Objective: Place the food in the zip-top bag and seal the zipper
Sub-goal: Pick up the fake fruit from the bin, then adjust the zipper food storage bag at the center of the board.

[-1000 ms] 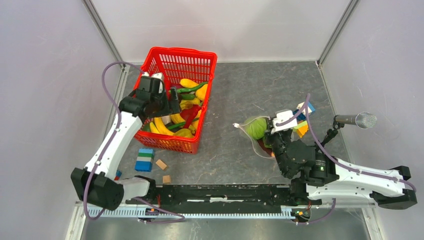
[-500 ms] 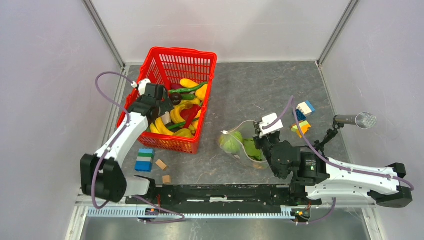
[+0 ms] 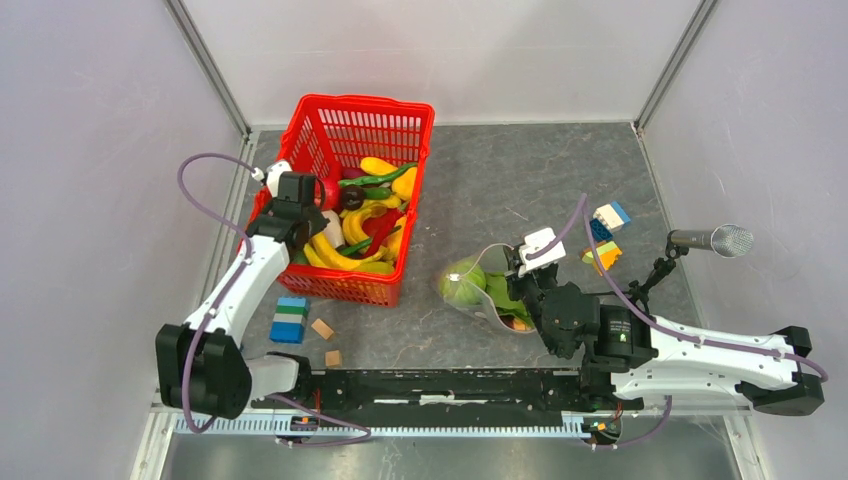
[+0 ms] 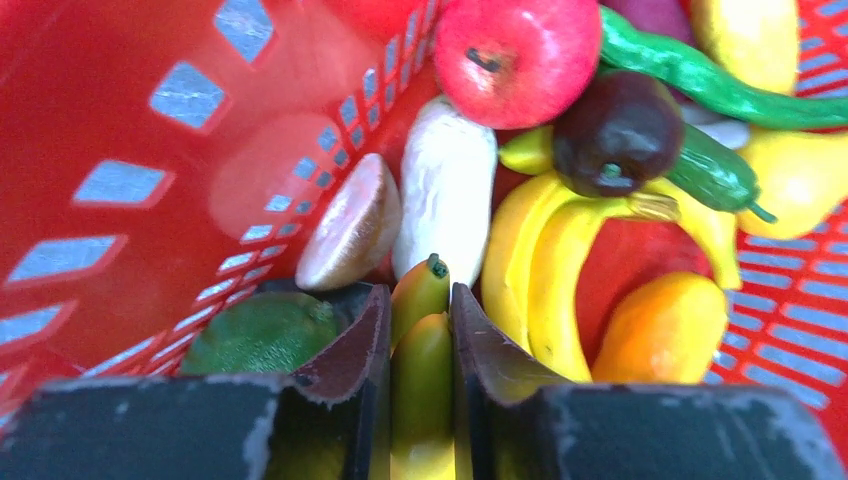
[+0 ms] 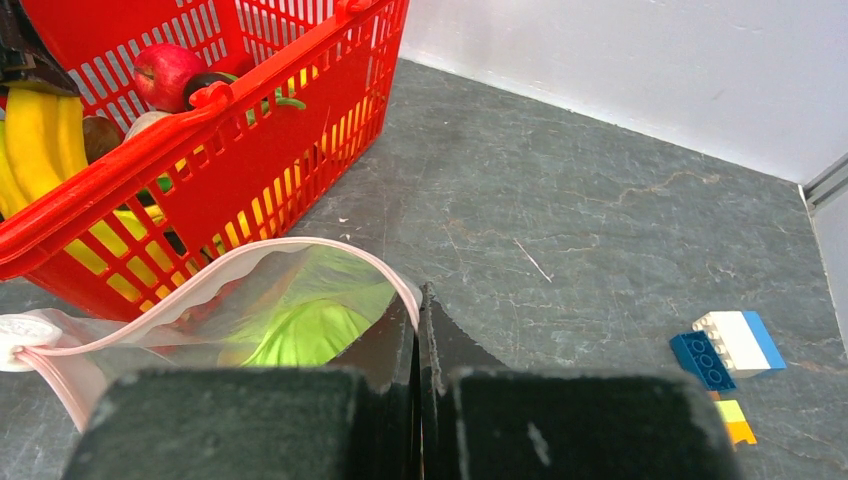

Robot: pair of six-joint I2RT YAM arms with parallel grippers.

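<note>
- Red mesh basket (image 3: 368,128) stood at the far left of the table (image 3: 520,170). I had the left gripper (image 4: 417,292) down inside it, fingers closed narrowly on a yellow banana (image 4: 422,370).
- Around that banana lay a red apple (image 4: 515,55), a dark round piece (image 4: 618,130) and more yellow fruit.
- I saw the right gripper (image 5: 418,300) pinched all but shut on the zip-top bag (image 5: 250,310) at its pink zipper (image 5: 300,241).
- The bag lay on the table between basket and right arm, mouth gaping upward, with a green cabbage-like ball (image 5: 300,335) inside.
</note>
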